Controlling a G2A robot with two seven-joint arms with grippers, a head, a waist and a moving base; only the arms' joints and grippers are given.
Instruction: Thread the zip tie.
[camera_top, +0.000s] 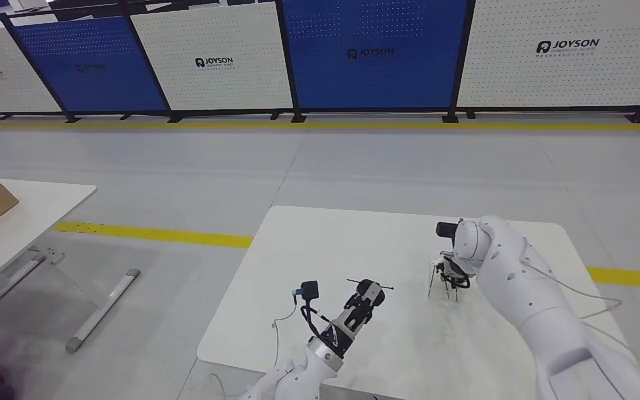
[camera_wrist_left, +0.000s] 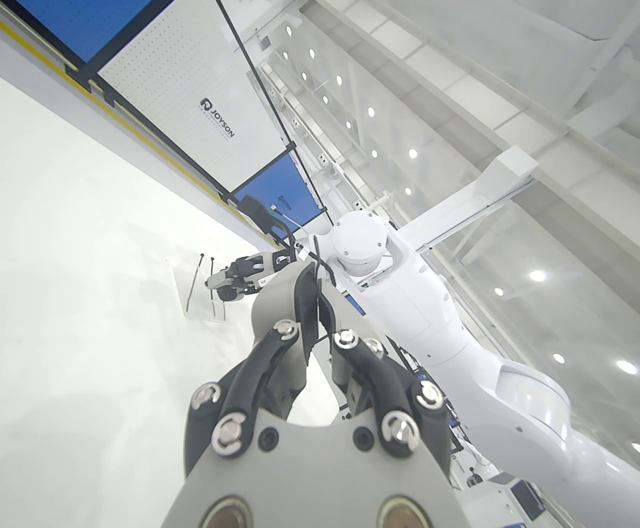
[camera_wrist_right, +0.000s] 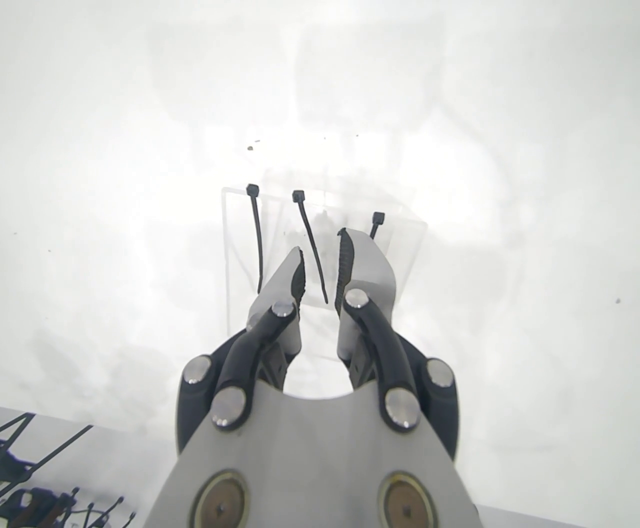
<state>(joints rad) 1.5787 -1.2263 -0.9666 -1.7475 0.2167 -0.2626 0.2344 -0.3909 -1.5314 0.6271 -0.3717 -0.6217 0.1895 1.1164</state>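
Observation:
Three black zip ties stand in a clear holder (camera_wrist_right: 235, 260) on the white table (camera_top: 330, 250). My right gripper (camera_wrist_right: 320, 250) is open right at the holder, its fingers on either side of the middle zip tie (camera_wrist_right: 311, 240); one tie (camera_wrist_right: 255, 235) stands to one side and another (camera_wrist_right: 376, 222) is partly hidden behind a finger. In the top view the right gripper (camera_top: 450, 275) hangs over the holder at the table's right. My left gripper (camera_top: 366, 294) is near the table's front, shut on a separate zip tie (camera_top: 372, 286) that lies crosswise in its fingertips (camera_wrist_left: 307, 295).
The left wrist view shows the right gripper (camera_wrist_left: 230, 282) beside the holder's ties (camera_wrist_left: 194, 285). Bare table surface lies between the two grippers. A second table (camera_top: 30, 215) and a metal bar (camera_top: 102, 310) on the floor are off to the left.

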